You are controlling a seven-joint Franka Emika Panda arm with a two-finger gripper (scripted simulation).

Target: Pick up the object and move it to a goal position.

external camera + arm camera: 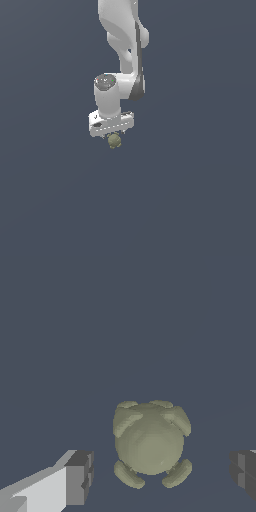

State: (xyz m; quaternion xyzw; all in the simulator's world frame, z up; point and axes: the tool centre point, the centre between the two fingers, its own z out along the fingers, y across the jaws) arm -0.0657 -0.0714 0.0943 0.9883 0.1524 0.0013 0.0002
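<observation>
**A:** One arm [122, 45] on screen, white, hanging straight down out of the top of the exterior view against a flat slate-grey floor [200, 200]. Start on the exterior view's left for me.

**B:** Nothing but grey floor there. Moving in, you hit the wrist joint with its round cap, then the flat white hand. Tucked right below it is the object [115, 141], a small lumpy olive-green ball, far smaller than the hand.

**A:** And the gripper [114, 138]?

**B:** From outside the fingers are too small to make out. The wrist view settles it. One finger [80, 478], white with a dark grey pad, sits on one side. Then a strip of bare floor. Then the ball [150, 443], round body with four little lobes around it. Then more floor, then the other dark pad at the picture's edge.

**A:** So the jaws are spread?

**B:** Spread wide, with a clear gap on each side of the ball. Neither pad touches it. The gripper [160, 476] straddles the ball without gripping it.

**A:** Is the ball resting on the floor or lifted?

**B:** Can't tell from these angles. Further to the exterior view's right it's plain grey floor again.
</observation>
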